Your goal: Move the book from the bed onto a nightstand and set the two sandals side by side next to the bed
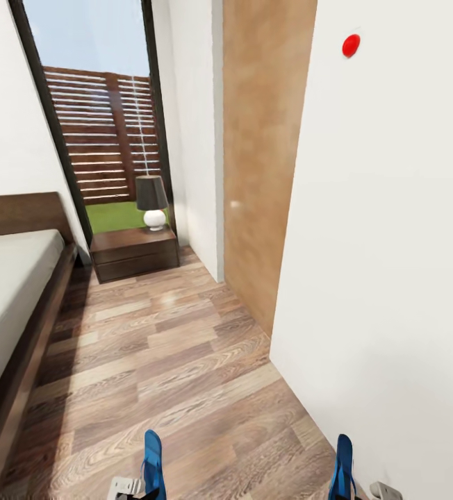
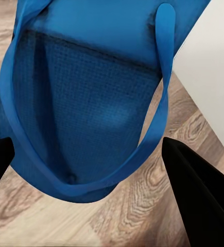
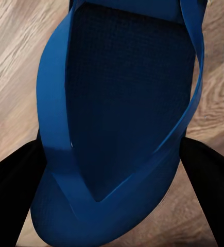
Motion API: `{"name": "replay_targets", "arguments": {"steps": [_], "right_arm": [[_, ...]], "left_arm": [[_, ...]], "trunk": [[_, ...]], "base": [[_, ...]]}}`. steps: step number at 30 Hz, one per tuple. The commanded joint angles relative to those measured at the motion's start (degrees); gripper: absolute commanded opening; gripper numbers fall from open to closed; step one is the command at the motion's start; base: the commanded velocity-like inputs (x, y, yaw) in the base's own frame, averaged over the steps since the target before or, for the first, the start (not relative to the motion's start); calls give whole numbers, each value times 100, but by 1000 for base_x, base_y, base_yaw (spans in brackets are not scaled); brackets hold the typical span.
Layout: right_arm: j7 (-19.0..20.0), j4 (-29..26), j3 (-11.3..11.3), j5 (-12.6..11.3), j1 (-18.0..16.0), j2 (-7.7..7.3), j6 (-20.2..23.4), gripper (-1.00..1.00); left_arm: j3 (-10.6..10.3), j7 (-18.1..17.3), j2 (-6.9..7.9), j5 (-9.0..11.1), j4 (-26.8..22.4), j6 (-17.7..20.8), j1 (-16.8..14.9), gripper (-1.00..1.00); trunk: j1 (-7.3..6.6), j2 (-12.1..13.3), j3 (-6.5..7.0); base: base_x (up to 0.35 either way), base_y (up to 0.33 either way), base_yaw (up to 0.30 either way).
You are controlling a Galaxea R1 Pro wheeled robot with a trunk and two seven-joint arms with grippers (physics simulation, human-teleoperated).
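Observation:
Two bright blue sandals stand on edge at the bottom of the head view, lifted above the plank floor. My left gripper (image 1: 130, 487) is shut on the left sandal (image 1: 153, 462). My right gripper (image 1: 365, 490) is shut on the right sandal (image 1: 342, 467). In the left wrist view the sandal (image 2: 86, 98) sits between the black fingers (image 2: 194, 190) of the gripper (image 2: 86, 154). The right wrist view has its sandal (image 3: 122, 103) filling the gripper (image 3: 112, 154). The bed (image 1: 39, 326) runs along the left. A nightstand (image 1: 135, 251) stands past it. The book is out of view.
A lamp (image 1: 151, 201) with a dark shade stands on the nightstand, in front of a tall dark-framed window (image 1: 101, 118). A brown door (image 1: 265, 153) and a white wall (image 1: 386, 278) close off the right. Wood floor (image 1: 164, 347) stretches between bed and wall.

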Motion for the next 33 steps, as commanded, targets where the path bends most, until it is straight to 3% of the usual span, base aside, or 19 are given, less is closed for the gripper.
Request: {"name": "replay_targets", "arguments": {"steps": [1,33], "right_arm": [[15,-6,31,-58,-1,-4,27,-100],[13,-1,35,-56,-1,-4,27,-100]], "left_arm": [[46,-24,-4,-61,3,-36,-7,-100],[46,-24,-4,-57,3,-35,-7,-100]], "trunk": [[-1,-2,-5],[-1,-2,-5]], "base": [[0,0,231],[0,0,230]]}}
